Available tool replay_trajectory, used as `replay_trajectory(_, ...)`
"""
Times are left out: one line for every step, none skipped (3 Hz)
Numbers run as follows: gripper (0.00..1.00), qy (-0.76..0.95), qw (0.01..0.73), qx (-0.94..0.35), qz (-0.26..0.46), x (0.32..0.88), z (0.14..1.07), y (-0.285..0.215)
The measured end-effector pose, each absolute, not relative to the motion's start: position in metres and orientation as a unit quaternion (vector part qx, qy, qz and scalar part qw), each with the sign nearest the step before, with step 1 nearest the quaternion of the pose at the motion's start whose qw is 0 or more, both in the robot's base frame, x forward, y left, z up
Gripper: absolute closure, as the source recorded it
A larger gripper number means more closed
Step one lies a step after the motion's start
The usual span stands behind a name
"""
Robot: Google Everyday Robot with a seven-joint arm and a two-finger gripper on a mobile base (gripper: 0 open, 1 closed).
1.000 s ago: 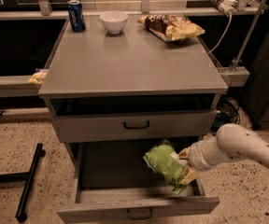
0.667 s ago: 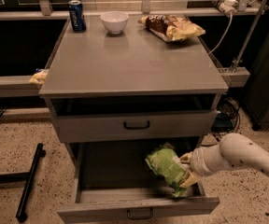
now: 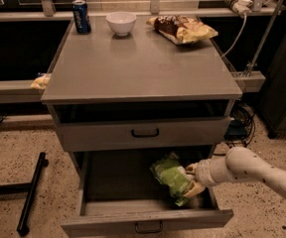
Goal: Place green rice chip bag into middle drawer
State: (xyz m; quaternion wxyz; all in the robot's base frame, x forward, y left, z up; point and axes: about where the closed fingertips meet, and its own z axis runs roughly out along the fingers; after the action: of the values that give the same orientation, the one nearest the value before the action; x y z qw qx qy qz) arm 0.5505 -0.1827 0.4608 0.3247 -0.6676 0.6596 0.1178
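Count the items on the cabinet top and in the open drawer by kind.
Chip bags: 2 (yellow-and-brown chip bag on top; green rice chip bag held by the gripper inside the middle drawer)
Soda can: 1
White bowl: 1
Total: 4

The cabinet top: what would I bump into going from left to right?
Blue can → white bowl → yellow-and-brown chip bag. The gripper is lower down, inside the open middle drawer, holding the green rice chip bag.
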Motion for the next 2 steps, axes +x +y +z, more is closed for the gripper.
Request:
replay_trajectory(1.00,0.648,0.338,-0.667,0.144,0.579,0.435,-0.165)
replay_trajectory(1.00,0.637,0.352,-0.664,0.173,0.603,0.418,-0.147)
